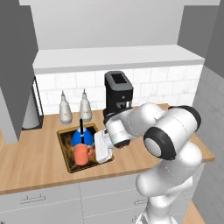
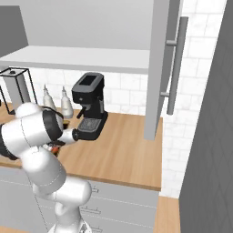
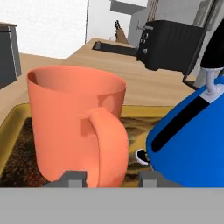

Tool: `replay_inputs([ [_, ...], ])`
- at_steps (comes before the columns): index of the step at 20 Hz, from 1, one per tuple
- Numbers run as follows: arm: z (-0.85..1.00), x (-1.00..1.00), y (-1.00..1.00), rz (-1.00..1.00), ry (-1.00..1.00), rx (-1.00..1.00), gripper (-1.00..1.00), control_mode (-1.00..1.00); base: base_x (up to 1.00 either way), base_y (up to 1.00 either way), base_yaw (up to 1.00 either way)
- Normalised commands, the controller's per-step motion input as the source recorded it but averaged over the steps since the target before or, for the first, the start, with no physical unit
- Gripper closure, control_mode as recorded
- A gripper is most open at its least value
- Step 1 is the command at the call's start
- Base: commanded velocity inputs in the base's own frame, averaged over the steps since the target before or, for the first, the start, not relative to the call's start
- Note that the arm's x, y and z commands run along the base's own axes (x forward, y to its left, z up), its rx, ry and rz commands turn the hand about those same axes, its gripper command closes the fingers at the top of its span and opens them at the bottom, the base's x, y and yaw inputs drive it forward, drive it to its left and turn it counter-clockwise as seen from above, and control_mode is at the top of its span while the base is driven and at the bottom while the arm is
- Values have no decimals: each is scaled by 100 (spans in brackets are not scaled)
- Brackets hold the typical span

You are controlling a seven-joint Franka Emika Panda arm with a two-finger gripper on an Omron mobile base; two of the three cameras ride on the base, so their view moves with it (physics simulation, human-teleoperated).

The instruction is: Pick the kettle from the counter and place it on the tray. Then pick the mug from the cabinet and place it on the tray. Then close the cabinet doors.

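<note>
Mug [image 3: 74,124]: upright on tray [image 1: 65,146], beside kettle [image 3: 192,140]. Hand view: handle sits between the 2 fingertips [image 3: 72,178] of gripper [image 3: 111,178], jaws narrowly parted, contact unclear. Right base view adds an open cabinet door [image 2: 157,68].

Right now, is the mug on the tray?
Yes, the mug stands inside the tray, right in front of the kettle.

Orange mug [image 1: 82,154] sits upright on the tray [image 1: 65,151], blue kettle [image 1: 82,136] right at its 12 o'clock. Cabinet door [image 2: 157,68] hangs open.
</note>
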Motion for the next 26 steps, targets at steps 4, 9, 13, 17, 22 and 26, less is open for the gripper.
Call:
replay_inputs([
  [4, 16, -53, -14, -9, 0, 0, -100, -100, 0, 0, 0],
  [9, 75, -61, -6, -22, -2, 0, -100, -100, 0, 0, 0],
  [13, 100, -54, -10, -33, 12, -8, -100, -100, 0, 0, 0],
  [17, 100, -32, -28, -40, 45, -3, -100, -100, 0, 0, 0],
  [22, 78, -4, -25, -43, 66, -17, -100, -100, 0, 0, 0],
  [26, 3, 0, -1, -13, 17, -8, -100, -100, 0, 0, 0],
])
